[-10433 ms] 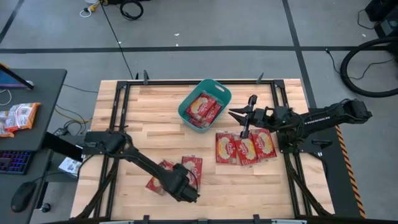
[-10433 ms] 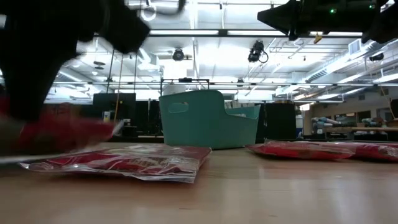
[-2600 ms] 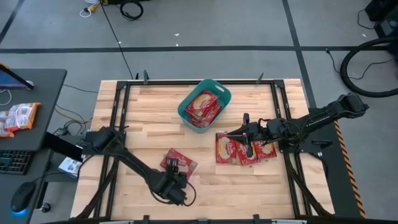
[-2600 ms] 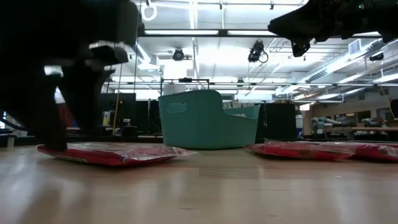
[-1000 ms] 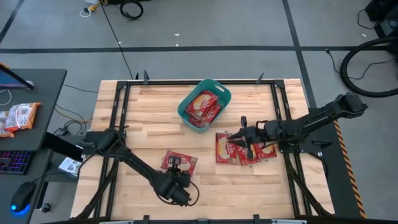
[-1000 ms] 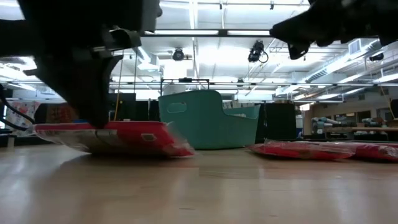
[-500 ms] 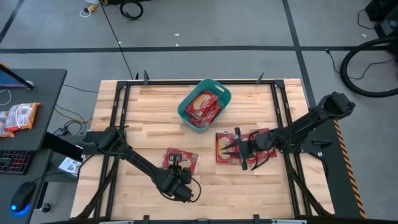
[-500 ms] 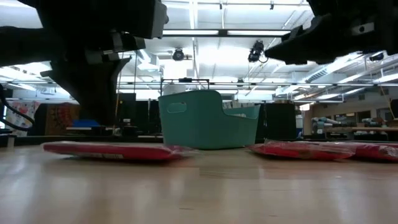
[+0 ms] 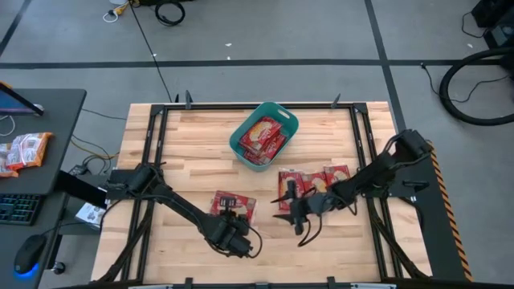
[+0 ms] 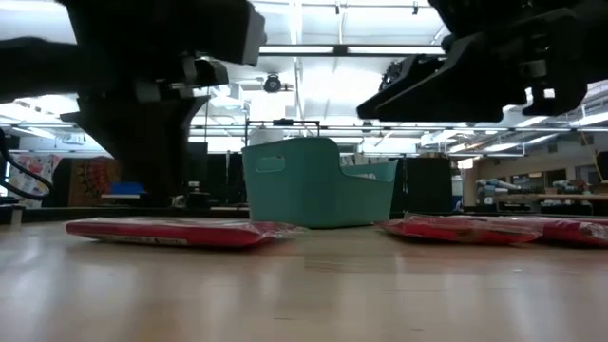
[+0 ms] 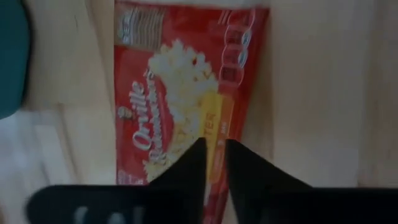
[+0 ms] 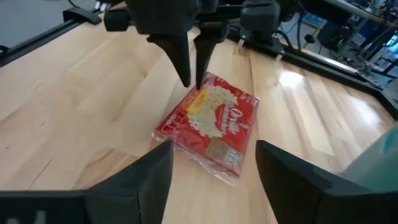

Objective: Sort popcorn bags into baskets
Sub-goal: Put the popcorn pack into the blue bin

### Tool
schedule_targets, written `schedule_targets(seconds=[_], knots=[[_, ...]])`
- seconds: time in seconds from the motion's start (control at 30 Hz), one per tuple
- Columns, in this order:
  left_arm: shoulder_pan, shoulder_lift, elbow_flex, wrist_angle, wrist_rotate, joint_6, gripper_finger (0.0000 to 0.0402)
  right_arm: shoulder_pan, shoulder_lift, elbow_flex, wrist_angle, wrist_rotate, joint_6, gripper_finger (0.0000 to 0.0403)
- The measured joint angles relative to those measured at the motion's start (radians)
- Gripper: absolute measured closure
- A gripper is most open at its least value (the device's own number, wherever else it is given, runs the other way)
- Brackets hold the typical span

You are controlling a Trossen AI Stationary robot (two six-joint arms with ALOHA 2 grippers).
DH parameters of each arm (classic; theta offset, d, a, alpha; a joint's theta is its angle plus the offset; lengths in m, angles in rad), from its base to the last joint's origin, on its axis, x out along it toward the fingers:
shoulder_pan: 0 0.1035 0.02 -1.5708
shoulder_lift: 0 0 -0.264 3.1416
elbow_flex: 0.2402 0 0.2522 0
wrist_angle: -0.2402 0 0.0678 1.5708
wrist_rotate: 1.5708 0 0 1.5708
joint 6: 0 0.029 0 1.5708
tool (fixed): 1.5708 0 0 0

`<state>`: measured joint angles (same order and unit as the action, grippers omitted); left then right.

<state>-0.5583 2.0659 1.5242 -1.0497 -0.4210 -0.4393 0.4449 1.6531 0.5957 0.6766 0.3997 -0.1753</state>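
One red popcorn bag (image 9: 234, 205) lies flat on the wooden table near its middle, also seen as the popcorn bag (image 12: 208, 124) in the right wrist view. My left gripper (image 11: 215, 155) stands over that bag's near end with a narrow gap between its fingers. My right gripper (image 9: 284, 212) hangs open and wide just to the right of the bag, pointing at it, and holds nothing. The teal basket (image 9: 264, 135) stands at the far middle with several bags inside. More bags (image 9: 317, 181) lie side by side on the right. My left gripper hovers over the near end of the bag (image 11: 186, 143) slanting from the table's near side. Whether its fingertips (image 12: 186, 78) touch the wrapper, I cannot tell. The bag lies flat on the table.
The black frame rails (image 9: 152, 152) run along the table's edges. Bare wood (image 9: 345, 241) lies near the front right. In the low view the basket (image 10: 318, 180) stands behind the single bag (image 10: 171, 231) and the row on the right (image 10: 494, 228).
The single bag was tipped up off the table a second ago and now lies flat. My right gripper has left the row of bags on the right, gone toward the table's left and near edge, toward the single bag, and has opened wide.
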Motion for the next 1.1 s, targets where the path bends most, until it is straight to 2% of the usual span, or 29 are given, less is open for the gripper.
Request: schedule_targets(seconds=[0.2, 0.37, 0.63, 0.8, 0.93, 1.03, 1.1], knots=[[-0.002, 0.020, -0.006, 0.037, 0.009, -0.047, 0.0246, 0.000, 0.064, 0.034, 0.002, 0.000, 0.038, 0.0157], [-0.002, 0.023, -0.046, 0.012, 0.034, -0.066, 0.0219, 0.000, 0.061, 0.035, -0.006, 0.000, 0.045, 0.0159], [-0.013, 0.023, -0.050, -0.028, 0.023, -0.049, 0.0237, 0.000, 0.059, 0.035, 0.003, 0.000, 0.044, 0.0160], [-0.015, 0.023, -0.105, -0.007, 0.032, -0.048, 0.0256, 0.000, 0.059, 0.035, 0.005, -0.005, 0.043, 0.0160], [-0.016, 0.021, -0.131, -0.003, 0.001, -0.054, 0.0272, 0.000, 0.059, 0.035, 0.010, -0.008, 0.041, 0.0160], [-0.016, 0.021, -0.132, 0.003, -0.001, -0.042, 0.0301, 0.000, 0.059, 0.035, 0.010, -0.032, 0.041, 0.0160], [-0.016, 0.021, -0.132, 0.005, -0.002, -0.042, 0.0336, 0.000, 0.059, 0.035, 0.010, -0.046, 0.040, 0.0160]])
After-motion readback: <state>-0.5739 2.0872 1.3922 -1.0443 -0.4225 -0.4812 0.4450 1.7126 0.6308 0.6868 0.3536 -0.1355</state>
